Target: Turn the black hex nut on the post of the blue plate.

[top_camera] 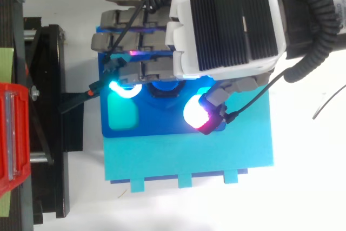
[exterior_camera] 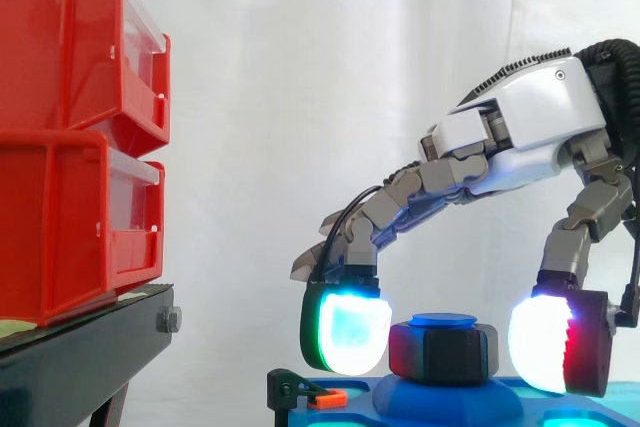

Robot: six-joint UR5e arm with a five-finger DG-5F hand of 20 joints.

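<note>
Over the post [exterior_camera: 445, 320], the hand [exterior_camera: 530, 137] straddles the nut [exterior_camera: 443, 352] ungripped, pads [exterior_camera: 345, 335] parted; uneven closing could let them slip off its flats.

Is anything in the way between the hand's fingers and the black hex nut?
Nothing visible does. In the side view the hand has its fingers on either side of the black hex nut, with nothing between.

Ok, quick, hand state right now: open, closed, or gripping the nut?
Hand: open. It arches over the black hex nut, not gripping it.
</note>
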